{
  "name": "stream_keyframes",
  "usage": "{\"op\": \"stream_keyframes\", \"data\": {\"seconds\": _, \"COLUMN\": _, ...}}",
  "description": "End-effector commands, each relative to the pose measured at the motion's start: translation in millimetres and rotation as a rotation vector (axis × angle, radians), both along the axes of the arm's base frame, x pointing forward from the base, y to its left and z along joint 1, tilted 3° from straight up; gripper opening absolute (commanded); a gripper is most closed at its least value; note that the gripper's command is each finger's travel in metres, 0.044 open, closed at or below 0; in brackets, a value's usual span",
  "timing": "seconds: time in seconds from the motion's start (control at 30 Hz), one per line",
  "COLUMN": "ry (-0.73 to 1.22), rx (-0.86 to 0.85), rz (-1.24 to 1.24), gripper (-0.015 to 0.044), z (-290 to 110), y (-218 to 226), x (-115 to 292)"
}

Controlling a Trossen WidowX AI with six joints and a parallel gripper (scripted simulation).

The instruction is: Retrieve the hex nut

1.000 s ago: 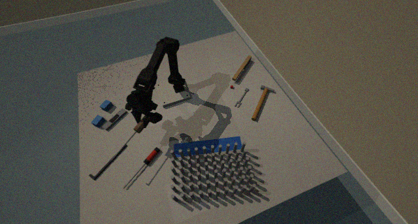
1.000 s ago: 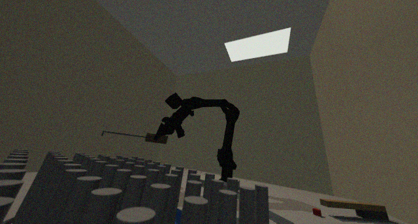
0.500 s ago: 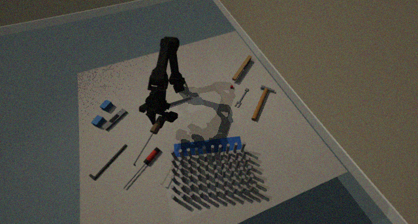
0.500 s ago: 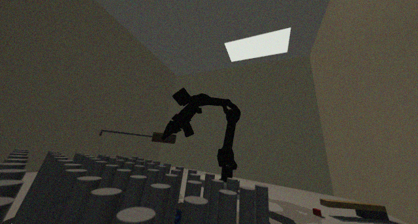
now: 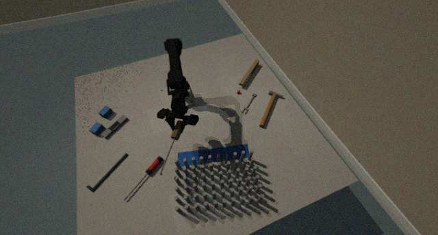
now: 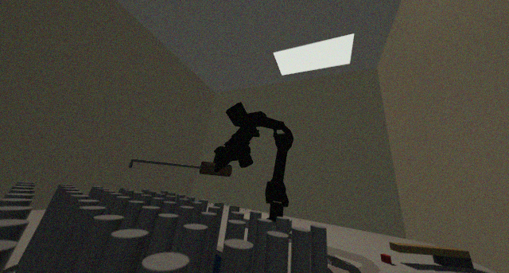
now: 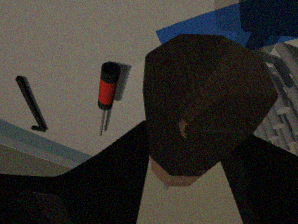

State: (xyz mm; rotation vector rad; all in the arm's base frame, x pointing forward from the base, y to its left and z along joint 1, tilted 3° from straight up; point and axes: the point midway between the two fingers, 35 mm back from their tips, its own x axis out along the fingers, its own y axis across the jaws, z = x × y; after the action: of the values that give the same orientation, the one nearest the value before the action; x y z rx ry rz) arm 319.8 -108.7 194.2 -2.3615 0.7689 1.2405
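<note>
Hook tool [image 6: 167,164] aloft, end effector [image 5: 178,125] clamped on its wooden handle, shaft level above the spacers [image 5: 219,187] so nothing gets bumped. Nut's hidden somewhere among them; the blue taped strip [image 5: 185,157] in front waits for it.

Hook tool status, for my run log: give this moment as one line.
gripper: shut on hook tool | tool: airborne | spacers: upright | nut: unseen
</note>
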Motion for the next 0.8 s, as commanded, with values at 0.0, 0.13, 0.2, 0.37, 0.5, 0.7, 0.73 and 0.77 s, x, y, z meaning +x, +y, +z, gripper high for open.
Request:
{"op": "stream_keyframes", "data": {"seconds": 0.0, "ry": -0.001, "rx": -0.004, "rz": 0.027, "gripper": 0.0, "z": 1.8, "y": 22.1, "x": 1.6}}
{"op": "stream_keyframes", "data": {"seconds": 0.13, "ry": 0.001, "rx": -0.005, "rz": 0.056, "gripper": 0.0, "z": 2.5, "y": 41.8, "x": 2.4}}
{"op": "stream_keyframes", "data": {"seconds": 0.2, "ry": 0.001, "rx": -0.006, "rz": 0.071, "gripper": 0.0, "z": 2.8, "y": 51.6, "x": 2.3}}
{"op": "stream_keyframes", "data": {"seconds": 0.37, "ry": 0.002, "rx": -0.009, "rz": 0.108, "gripper": 0.0, "z": 3.9, "y": 75.7, "x": 0.8}}
{"op": "stream_keyframes", "data": {"seconds": 0.5, "ry": 0.001, "rx": -0.012, "rz": 0.138, "gripper": 0.0, "z": 4.7, "y": 94.5, "x": -1.7}}
{"op": "stream_keyframes", "data": {"seconds": 0.7, "ry": -0.002, "rx": -0.017, "rz": 0.183, "gripper": 0.0, "z": 6.2, "y": 121.8, "x": -7.4}}
{"op": "stream_keyframes", "data": {"seconds": 0.73, "ry": -0.003, "rx": -0.018, "rz": 0.191, "gripper": 0.0, "z": 6.4, "y": 126.2, "x": -8.6}}
{"op": "stream_keyframes", "data": {"seconds": 0.77, "ry": -0.004, "rx": -0.019, "rz": 0.198, "gripper": 0.0, "z": 6.7, "y": 130.6, "x": -9.8}}
